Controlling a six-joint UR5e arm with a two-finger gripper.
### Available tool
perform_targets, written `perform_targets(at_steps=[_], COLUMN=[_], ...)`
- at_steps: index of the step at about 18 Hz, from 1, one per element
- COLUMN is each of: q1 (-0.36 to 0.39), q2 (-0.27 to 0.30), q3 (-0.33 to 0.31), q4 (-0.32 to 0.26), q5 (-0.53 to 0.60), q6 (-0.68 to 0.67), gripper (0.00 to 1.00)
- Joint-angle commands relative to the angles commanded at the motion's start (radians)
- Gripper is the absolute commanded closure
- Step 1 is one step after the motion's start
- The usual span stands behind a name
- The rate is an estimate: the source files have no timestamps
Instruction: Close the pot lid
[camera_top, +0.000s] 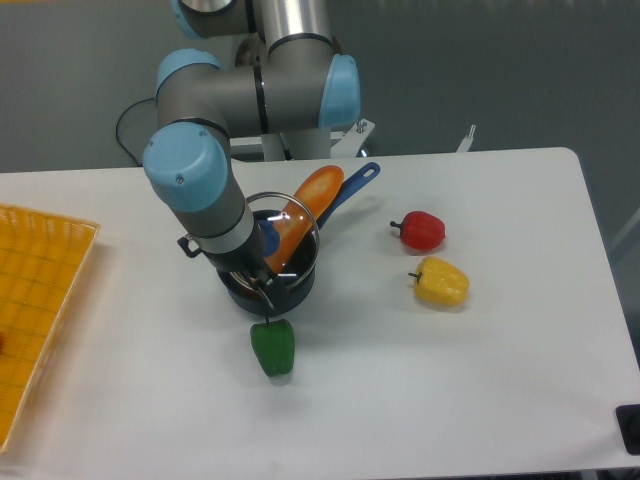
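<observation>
The white table (480, 380) lies bare toward its right and front edges, with a yellow tray (35, 300) at the left edge. The gripper (255, 287) hangs over the pot's (290, 290) front-left rim; whether its jaws are apart cannot be told. The lid (300, 225) sits over the pot, propped on an orange spatula (305, 205), just behind the gripper. A green pepper (272, 347) lies just in front.

the pot (290, 288) sat left of centre on the table (480, 380), the lid (296, 225) over it. one pepper (272, 347) lay just before it; two more (421, 230) (441, 282) lay to its right, a tray (35, 300) far left.
</observation>
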Motion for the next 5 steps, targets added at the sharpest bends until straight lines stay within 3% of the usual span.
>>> perform_targets(at_steps=[5], q1=[0.0], q2=[0.003], q3=[-0.006], q4=[0.0], q5=[-0.009], q6=[0.0], gripper=[0.0])
